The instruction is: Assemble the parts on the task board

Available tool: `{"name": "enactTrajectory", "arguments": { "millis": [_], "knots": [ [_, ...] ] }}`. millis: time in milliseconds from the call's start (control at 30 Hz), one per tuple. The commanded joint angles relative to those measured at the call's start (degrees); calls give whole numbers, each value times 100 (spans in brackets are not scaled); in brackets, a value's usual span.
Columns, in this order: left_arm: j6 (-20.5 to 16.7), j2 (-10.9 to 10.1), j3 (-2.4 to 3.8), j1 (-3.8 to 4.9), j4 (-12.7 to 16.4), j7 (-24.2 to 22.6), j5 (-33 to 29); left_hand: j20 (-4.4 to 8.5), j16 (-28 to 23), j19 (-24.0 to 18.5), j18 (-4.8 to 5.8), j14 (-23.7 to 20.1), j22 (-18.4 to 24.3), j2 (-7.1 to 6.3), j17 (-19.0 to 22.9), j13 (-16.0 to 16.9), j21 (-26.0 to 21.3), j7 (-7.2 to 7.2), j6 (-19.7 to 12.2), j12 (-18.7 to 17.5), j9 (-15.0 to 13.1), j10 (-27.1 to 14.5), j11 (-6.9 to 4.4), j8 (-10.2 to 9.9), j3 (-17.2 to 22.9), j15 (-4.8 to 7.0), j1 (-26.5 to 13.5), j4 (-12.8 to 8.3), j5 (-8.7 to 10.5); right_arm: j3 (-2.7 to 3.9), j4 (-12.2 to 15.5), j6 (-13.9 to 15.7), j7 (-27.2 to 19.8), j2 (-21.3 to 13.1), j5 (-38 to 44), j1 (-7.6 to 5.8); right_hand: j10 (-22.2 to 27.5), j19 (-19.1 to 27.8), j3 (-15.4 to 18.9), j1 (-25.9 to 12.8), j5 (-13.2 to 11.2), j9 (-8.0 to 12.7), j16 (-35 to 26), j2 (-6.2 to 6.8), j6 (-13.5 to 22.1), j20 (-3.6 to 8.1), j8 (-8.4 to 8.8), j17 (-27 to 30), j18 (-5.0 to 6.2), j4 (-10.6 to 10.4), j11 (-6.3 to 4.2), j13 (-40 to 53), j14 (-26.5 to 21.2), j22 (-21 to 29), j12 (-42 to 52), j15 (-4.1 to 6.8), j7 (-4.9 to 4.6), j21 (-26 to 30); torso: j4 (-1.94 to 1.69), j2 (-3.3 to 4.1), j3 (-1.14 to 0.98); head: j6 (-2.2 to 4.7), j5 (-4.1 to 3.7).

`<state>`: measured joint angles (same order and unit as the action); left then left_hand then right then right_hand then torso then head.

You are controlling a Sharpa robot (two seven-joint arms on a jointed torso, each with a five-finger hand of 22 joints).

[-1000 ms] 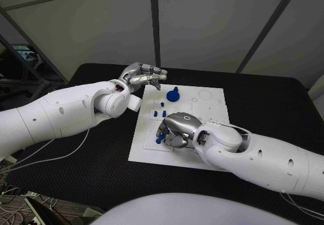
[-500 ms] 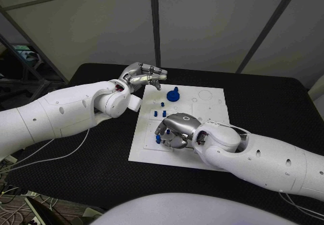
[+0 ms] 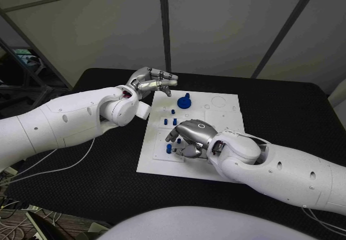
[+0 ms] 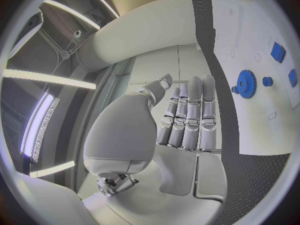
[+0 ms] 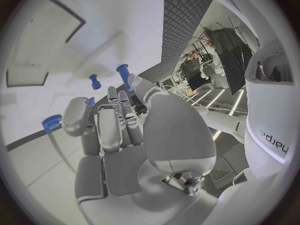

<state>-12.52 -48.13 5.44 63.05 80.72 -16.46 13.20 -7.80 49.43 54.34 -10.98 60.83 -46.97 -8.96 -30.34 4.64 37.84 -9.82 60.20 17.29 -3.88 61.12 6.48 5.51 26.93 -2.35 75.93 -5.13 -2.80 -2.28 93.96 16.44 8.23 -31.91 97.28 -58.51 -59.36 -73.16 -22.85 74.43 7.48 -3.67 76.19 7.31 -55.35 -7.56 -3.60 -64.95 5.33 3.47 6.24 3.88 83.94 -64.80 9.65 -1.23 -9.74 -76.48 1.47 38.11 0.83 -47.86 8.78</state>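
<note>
The white task board [image 3: 216, 117] lies mid-table. A blue gear [image 3: 184, 102] stands near its far end, and also shows in the left wrist view [image 4: 245, 83]. Small blue pegs [image 3: 170, 120] stand closer in. My right hand [image 3: 190, 138] is bent down over the board's near left part, fingers together. A small blue part [image 3: 170, 148] sits at its fingertips, and a sliver of blue [image 5: 92, 101] shows between thumb and fingers. My left hand [image 3: 151, 80] hovers off the board's far left corner, fingers straight and side by side [image 4: 187, 117], holding nothing.
The black table [image 3: 288, 110] surrounds the board. Two blue pegs [image 5: 94, 81] stand just beyond my right hand's fingertips [image 5: 123, 97], and a blue peg stands beside its thumb. Outlined recesses [image 3: 218, 102] mark the board's far right part.
My right hand has turned slightly and edged toward the board's near side, staying over the same spot. The left hand has not moved.
</note>
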Motion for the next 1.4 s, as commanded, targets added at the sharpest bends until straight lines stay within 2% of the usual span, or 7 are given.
{"name": "enactTrajectory", "arguments": {
  "millis": [33,200,400,500,633,933,1400],
  "knots": [
    [65,-7,4,9,-1,-28,-12,-48,-18,3,65,-45,7,46,7,5,-21,-29,-18,20,1,-50,5,-35,-30,-11,-9,3,7,4,147,691,-233,-154,-100,-1,41,66,36,42,42,-16,-52,19,5,-3,-12,57,36,9,14,4,120,65,20,-24,-3,63,8,-7,0,15,-23],
    [75,-23,4,9,-9,-32,-12,-48,-18,3,65,-45,7,46,7,5,-21,-29,-18,20,1,-50,5,-35,-30,-11,-9,3,7,14,475,1060,-452,-652,-635,-4,-307,227,29,72,79,-44,-205,-42,-154,40,-64,291,93,-19,-92,50,55,306,266,66,102,214,20,-15,4,44,-94],
    [73,-58,-3,9,-9,-26,-12,-50,-19,1,65,-54,13,50,17,6,-33,-31,-23,29,2,-62,7,-38,-40,-13,-6,2,7,176,813,870,-297,-1621,-2018,-90,-1475,148,292,-175,73,-136,-210,23,-702,231,-310,263,75,-224,-373,391,94,246,988,271,243,203,48,-35,17,95,-315],
    [68,-81,-7,8,0,-26,-12,-50,-19,1,65,-54,13,50,17,6,-33,-31,-23,29,2,-62,7,-38,-40,-13,-6,2,7,200,952,852,-161,-2069,-2409,-107,-1810,-123,515,-236,400,-204,7,67,-933,358,-447,-83,-5,-284,-506,871,198,-104,1585,396,385,1,81,-54,25,101,-390],
    [67,-99,-16,6,-8,-27,-12,-51,-20,0,66,-57,15,43,20,7,-38,-29,-23,32,1,-66,8,-38,-49,-15,-8,0,7,213,1173,796,123,-2579,-2659,-114,-2005,-468,969,-314,1039,-438,662,30,-1009,456,-626,-1130,-120,-431,-670,4586,388,-607,4922,486,483,-299,132,-84,15,113,-519],
    [79,-103,-28,-56,0,-42,-12,-52,-20,0,66,-58,16,41,21,7,-40,-28,-22,34,1,-68,8,-37,-53,-15,-10,0,7,215,1300,745,916,-2919,-2134,-56,-1940,-629,1681,-546,1372,-933,1057,-35,-628,412,-899,-1832,-166,-807,-536,6389,477,-873,6370,415,433,-444,206,-136,-11,115,-659],
    [97,-124,-29,-87,19,-38,-12,-52,-20,0,66,-58,16,41,21,7,-40,-28,-22,34,1,-68,8,-37,-53,-15,-10,0,7,208,1227,634,1802,-2671,-1621,134,-1988,-679,2378,-735,1452,-1284,1149,-11,-402,384,-1125,-2009,-182,-1218,-520,6748,504,-975,6572,395,431,-494,200,-130,2,89,-685]
  ]
}}
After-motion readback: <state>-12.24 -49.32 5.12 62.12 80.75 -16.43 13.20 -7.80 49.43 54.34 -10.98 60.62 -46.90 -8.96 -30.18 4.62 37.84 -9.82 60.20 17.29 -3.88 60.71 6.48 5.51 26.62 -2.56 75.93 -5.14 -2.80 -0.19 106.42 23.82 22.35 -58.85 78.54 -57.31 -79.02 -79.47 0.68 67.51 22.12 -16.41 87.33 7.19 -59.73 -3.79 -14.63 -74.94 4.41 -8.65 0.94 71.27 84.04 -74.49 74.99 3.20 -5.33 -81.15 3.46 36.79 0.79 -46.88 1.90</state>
